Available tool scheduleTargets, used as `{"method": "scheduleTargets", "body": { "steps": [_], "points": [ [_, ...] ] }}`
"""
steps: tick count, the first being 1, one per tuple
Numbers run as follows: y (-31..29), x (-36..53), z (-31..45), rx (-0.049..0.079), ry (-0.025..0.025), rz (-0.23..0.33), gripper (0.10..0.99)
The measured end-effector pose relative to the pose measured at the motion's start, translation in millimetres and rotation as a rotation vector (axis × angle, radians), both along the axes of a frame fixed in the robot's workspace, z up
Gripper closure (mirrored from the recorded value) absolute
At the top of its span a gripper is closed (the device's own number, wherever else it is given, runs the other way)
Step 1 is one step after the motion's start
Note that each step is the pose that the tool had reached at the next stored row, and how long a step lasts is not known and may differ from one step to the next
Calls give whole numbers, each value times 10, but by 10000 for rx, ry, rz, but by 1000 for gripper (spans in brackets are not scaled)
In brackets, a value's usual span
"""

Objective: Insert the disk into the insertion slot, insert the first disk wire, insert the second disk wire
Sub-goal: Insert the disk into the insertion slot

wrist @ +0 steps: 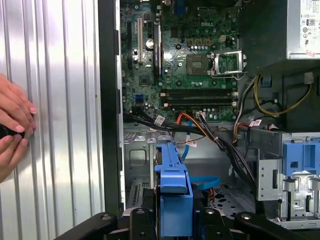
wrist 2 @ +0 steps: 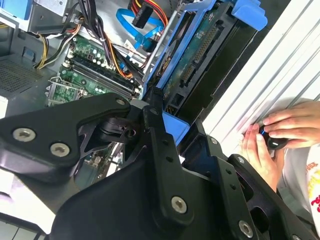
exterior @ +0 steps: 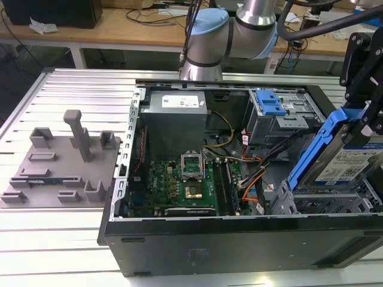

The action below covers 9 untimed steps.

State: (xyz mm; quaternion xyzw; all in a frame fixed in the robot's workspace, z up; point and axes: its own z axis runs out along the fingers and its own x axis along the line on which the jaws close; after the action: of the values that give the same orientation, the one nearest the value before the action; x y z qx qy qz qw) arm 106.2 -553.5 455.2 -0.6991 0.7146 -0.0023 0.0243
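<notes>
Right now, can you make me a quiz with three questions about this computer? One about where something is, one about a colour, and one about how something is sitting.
1. Where is the disk?
A. on the floor
B. in the gripper, over the insertion slot
C. inside a drawer

2. What colour is the frame around the disk?
A. red
B. yellow
C. blue

3. How is the disk sitting?
A. tilted, held up off the insertion slot
B. flat, fully inside the insertion slot
C. upside down on the table

Answers:
1 B: the black gripper clamps it at the exterior view's right, above the grey slot.
2 C: bright blue plastic edges the disk in the exterior view.
3 A: one end stands high in the air, so it is not in yet.
</notes>
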Motion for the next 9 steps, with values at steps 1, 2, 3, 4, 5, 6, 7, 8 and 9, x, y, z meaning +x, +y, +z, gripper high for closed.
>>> {"method": "scheduleTargets", "body": {
  "steps": [1, 2, 3, 4, 5, 6, 7, 8, 9],
  "points": [
    [0, 0, -17, 0, 0, 0, 718],
    [0, 0, -34, 0, 0, 0, 718],
    [0, 0, -46, 0, 0, 0, 718],
    [0, 0, -58, 0, 0, 0, 718],
    [0, 0, -69, -1, 0, 0, 718],
    [0, 0, -86, -1, 0, 0, 718],
    [0, 0, -107, 0, 0, 0, 718],
    [0, 0, -130, 0, 0, 0, 718],
    [0, 0, -152, 1, 0, 0, 718]
  ]
}}
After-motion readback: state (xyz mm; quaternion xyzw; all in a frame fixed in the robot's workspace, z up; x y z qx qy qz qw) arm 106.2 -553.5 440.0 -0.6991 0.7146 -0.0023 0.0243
